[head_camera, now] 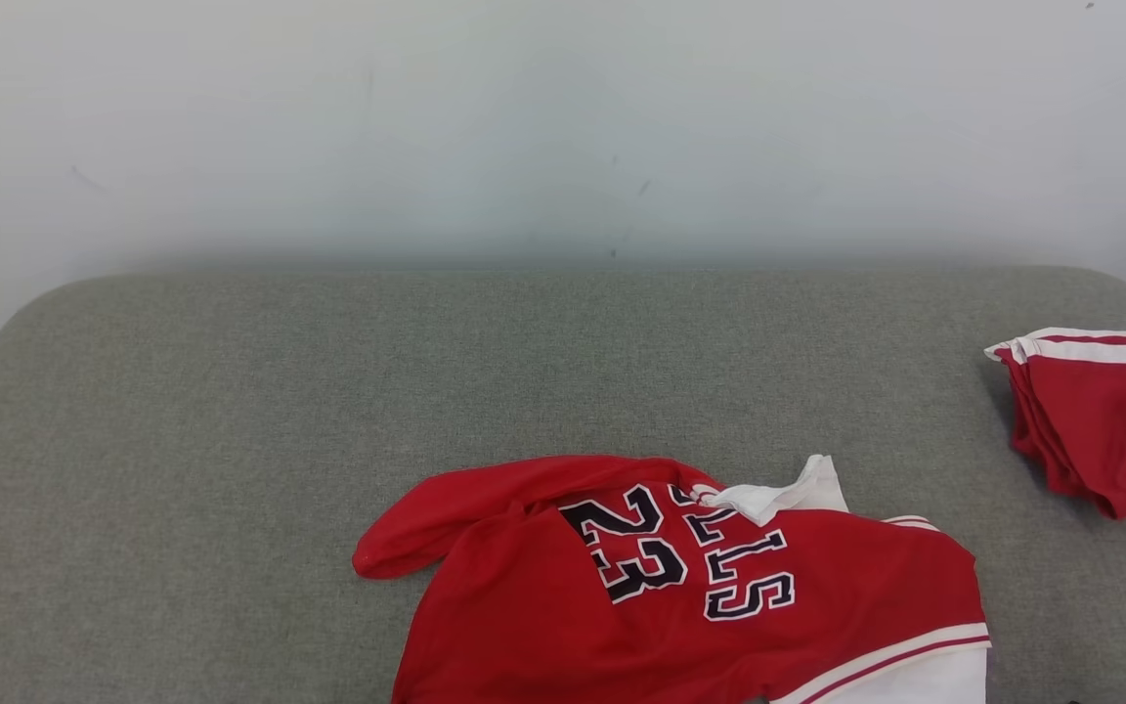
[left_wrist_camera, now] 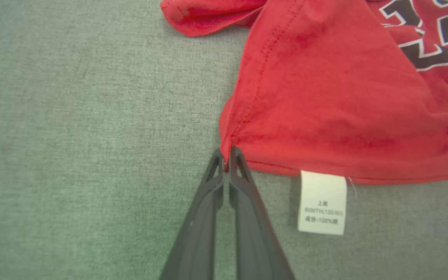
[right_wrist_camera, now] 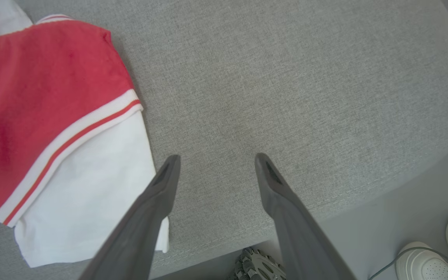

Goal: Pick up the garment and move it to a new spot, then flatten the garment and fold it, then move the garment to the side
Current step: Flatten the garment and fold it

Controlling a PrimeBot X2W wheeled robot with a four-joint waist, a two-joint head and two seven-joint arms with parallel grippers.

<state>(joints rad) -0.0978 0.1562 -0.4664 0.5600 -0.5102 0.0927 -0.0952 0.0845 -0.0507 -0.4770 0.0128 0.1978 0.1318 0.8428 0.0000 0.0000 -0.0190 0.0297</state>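
Observation:
The garment [head_camera: 700, 596] is a red jersey with dark lettering, "23", and white trim, lying crumpled at the front middle of the grey padded table [head_camera: 231, 411]. In the left wrist view my left gripper [left_wrist_camera: 227, 157] is shut on the hem corner of the garment [left_wrist_camera: 325, 97], beside its white care label [left_wrist_camera: 322, 202]. In the right wrist view my right gripper [right_wrist_camera: 216, 163] stands open over bare grey fabric, just right of the garment's white sleeve [right_wrist_camera: 88, 186]; nothing is between its fingers.
A second red and white cloth [head_camera: 1096, 420] lies bunched at the table's right edge. The table's rounded front edge [right_wrist_camera: 325, 214] runs below my right gripper, with a person's white shoes [right_wrist_camera: 434, 256] and a wheel [right_wrist_camera: 259, 266] on the floor. A pale wall [head_camera: 563, 127] stands behind.

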